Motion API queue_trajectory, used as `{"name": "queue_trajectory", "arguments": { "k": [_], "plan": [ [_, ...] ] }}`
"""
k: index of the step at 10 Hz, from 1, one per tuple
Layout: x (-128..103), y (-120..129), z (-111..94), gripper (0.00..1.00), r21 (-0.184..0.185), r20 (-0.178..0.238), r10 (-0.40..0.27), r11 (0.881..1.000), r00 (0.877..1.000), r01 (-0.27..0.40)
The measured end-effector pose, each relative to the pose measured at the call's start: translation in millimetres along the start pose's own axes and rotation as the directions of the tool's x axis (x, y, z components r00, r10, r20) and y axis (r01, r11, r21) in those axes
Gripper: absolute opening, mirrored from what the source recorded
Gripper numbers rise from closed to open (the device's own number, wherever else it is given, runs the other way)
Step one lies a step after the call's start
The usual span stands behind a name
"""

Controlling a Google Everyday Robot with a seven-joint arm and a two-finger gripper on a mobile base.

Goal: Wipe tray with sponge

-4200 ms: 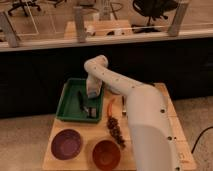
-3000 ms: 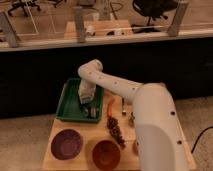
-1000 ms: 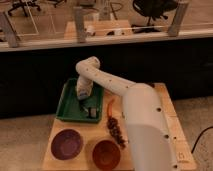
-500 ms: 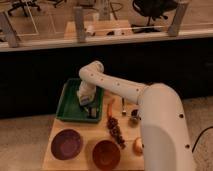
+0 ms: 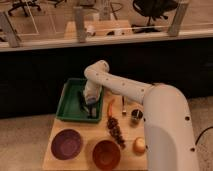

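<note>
The green rectangular tray (image 5: 69, 104) with a raised rim sits at the back left of the wooden table. My white arm reaches in from the lower right, bends at an elbow above the tray, and points down. My gripper (image 5: 89, 106) is low inside the tray, over its right half near the front rim. The sponge cannot be made out; if it is there, the gripper hides it. The tray's left half shows bare green floor.
A round purple bowl (image 5: 66, 144) and an orange-brown bowl (image 5: 106, 154) stand at the table's front. An orange chili-like item (image 5: 110, 106), a dark cluster (image 5: 116, 131), a metal cup (image 5: 136, 116) and a yellowish round item (image 5: 139, 145) lie right of the tray. A glass railing runs behind.
Over the last seconds the gripper has slid about inside the tray, from the back left toward the front right. The tray and bowls have stayed put.
</note>
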Motion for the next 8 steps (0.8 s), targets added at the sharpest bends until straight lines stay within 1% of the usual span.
{"name": "queue_trajectory", "arguments": {
  "k": [2, 6, 7, 8],
  "plan": [
    [21, 1, 9, 0.00, -0.011, 0.005, 0.004, 1.000, 1.000, -0.004],
    [53, -1, 33, 0.00, -0.040, 0.022, 0.017, 0.999, 1.000, -0.016],
    [57, -5, 36, 0.00, -0.040, 0.024, 0.015, 0.999, 1.000, -0.014],
    [60, -14, 38, 0.00, -0.030, 0.022, 0.006, 1.000, 1.000, -0.005]
  ]
}}
